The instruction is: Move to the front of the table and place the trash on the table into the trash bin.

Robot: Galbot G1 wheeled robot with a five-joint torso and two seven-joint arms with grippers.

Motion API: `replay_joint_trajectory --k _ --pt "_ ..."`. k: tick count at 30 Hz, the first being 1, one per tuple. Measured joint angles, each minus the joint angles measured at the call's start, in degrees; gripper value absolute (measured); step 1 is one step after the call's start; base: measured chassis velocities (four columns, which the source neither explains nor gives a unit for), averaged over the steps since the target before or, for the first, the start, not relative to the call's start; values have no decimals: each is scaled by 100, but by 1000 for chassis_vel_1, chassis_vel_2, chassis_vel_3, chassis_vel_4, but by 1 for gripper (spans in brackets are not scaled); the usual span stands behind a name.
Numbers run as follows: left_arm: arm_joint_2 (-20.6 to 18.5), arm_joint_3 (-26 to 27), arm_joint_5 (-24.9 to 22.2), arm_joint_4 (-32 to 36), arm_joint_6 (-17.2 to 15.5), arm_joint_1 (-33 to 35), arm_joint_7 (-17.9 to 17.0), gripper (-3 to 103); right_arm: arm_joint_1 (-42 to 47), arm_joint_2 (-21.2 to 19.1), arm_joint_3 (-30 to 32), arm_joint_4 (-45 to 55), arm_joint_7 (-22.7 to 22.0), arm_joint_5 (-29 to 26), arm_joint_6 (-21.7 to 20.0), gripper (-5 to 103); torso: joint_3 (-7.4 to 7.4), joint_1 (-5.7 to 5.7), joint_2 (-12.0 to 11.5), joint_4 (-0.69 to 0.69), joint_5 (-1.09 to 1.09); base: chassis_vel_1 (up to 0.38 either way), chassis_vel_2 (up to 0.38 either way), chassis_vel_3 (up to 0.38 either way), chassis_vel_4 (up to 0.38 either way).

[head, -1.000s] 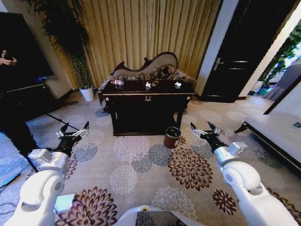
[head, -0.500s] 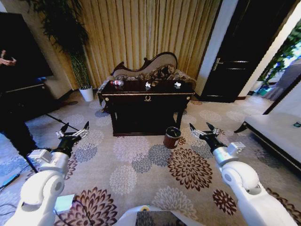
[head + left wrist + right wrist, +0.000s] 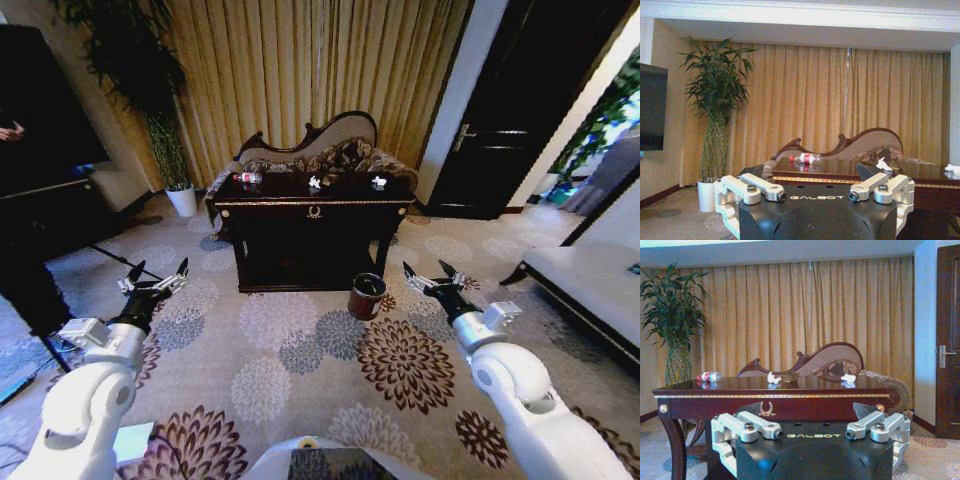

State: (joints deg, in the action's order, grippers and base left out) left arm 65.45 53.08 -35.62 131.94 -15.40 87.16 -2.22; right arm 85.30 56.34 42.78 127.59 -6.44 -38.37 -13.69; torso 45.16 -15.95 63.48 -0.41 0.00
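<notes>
- The large near-black wooden desk [image 3: 312, 215] with gold trim and a gold centre ornament stood ahead of the robot, in front of a floral-upholstered sofa [image 3: 330, 150] and gold pleated curtains [image 3: 300, 70].
- A small clear plastic bottle [image 3: 247, 178] with a red cap and red-white label lay on its side near the desk's left end.
- Two small white crumpled scraps [image 3: 315, 182] rested on the desktop, one near the middle and the other [image 3: 378, 181] toward the right; a brownish piece [image 3: 790, 376] sat just beside the middle scrap.
- The small round reddish-brown trash bin [image 3: 367, 296] with a dark rim stood on the patterned carpet [image 3: 300, 350], near the desk's front right leg.
- The left gripper [image 3: 154, 280] hung released, fingers spread, over the carpet, well apart from the desk.
- The right gripper [image 3: 432, 279] was likewise spread and holding nothing, over the carpet to the right of the bin.
- A tall leafy plant in a white pot [image 3: 182, 200] stood to the left of the desk.
</notes>
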Motion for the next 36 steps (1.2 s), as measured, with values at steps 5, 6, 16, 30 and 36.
replay_joint_trajectory --k 5,6,16,30,36 --pt "3 -4 -2 0 4 -4 12 100 10 -3 22 0 0 2 0 100 1 -1 -1 0 2 -98 77 105 -65" --pt "2 -3 -4 0 5 -4 16 100 12 -3 24 0 1 2 0 100 1 -1 -1 1 1 -68 50 82 -66" --pt "-3 22 -7 -8 14 8 27 100 -4 6 8 -7 8 5 -23 100 0 1 0 0 -1 -60 59 45 -73" --pt "24 20 -5 20 22 13 40 100 -126 -83 -23 -74 10 -23 -35 100 0 0 0 1 0 -101 125 113 -120" --pt "35 26 -4 25 27 20 42 100 -108 -85 -25 -79 10 -24 -37 100 0 1 0 -1 1 -87 89 86 -78"
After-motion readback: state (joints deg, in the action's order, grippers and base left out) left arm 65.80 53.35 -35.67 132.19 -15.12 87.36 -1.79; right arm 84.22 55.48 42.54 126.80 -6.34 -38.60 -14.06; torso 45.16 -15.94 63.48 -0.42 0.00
